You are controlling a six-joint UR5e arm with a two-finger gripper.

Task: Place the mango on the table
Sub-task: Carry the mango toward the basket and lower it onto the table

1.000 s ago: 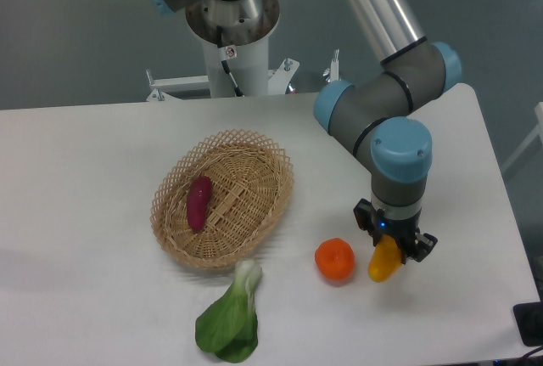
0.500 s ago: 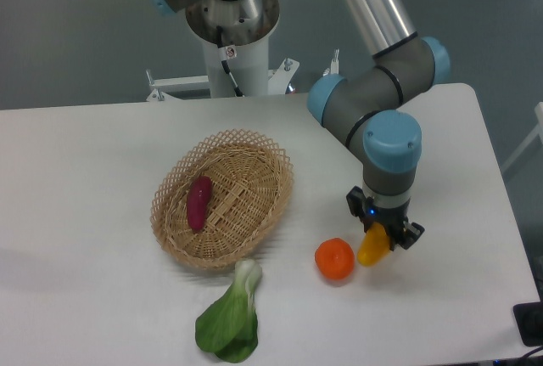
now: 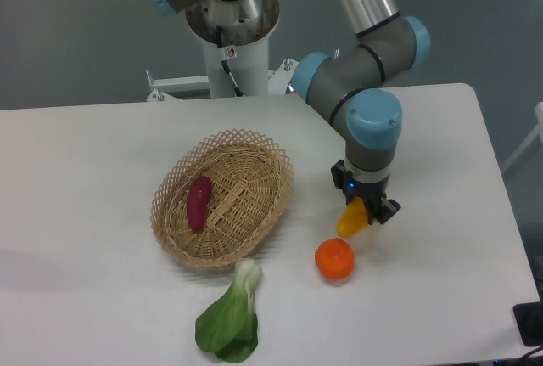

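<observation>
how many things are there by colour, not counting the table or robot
yellow-orange: 1, mango in the tool
orange: 1, orange
purple: 1, sweet potato
green: 1, bok choy
tan: 1, wicker basket
total: 5

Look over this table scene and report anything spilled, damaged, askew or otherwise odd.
Nothing stands out. The basket sits flat with the sweet potato inside; the orange and leafy green lie intact on the table. The gripper holds the mango.
</observation>
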